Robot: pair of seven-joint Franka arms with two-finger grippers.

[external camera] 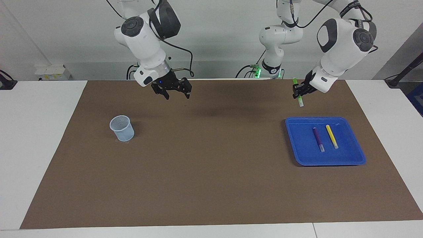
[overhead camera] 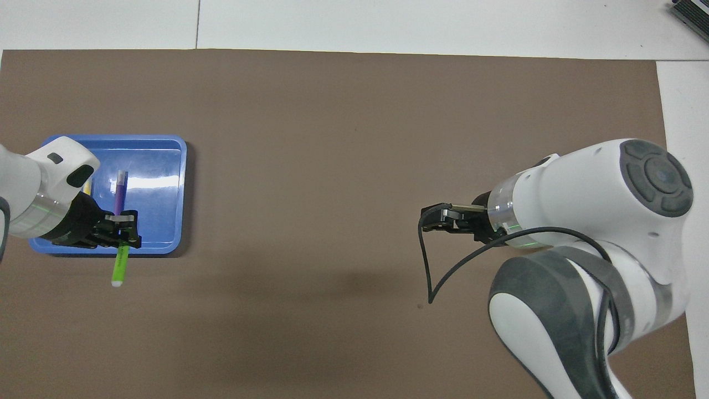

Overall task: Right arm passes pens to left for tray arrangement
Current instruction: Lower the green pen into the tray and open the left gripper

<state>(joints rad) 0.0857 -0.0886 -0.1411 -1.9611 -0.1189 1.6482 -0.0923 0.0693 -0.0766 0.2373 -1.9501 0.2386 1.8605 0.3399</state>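
My left gripper (external camera: 298,91) is shut on the bright green pen (external camera: 300,99) and holds it steeply tilted, pale end down, in the air over the robot-side rim of the blue tray (external camera: 347,147). In the overhead view the left gripper (overhead camera: 125,233) and the green pen (overhead camera: 119,267) show over that tray rim (overhead camera: 160,183). The purple pen (external camera: 318,139) and the yellow pen (external camera: 331,136) lie side by side in the tray. My right gripper (external camera: 172,90) is open and empty, raised over the mat toward the right arm's end; it also shows in the overhead view (overhead camera: 437,219).
A small pale blue mesh cup (external camera: 122,128) stands on the brown mat (external camera: 211,165) toward the right arm's end; the right arm hides it in the overhead view. White table borders the mat on all sides but the robot's.
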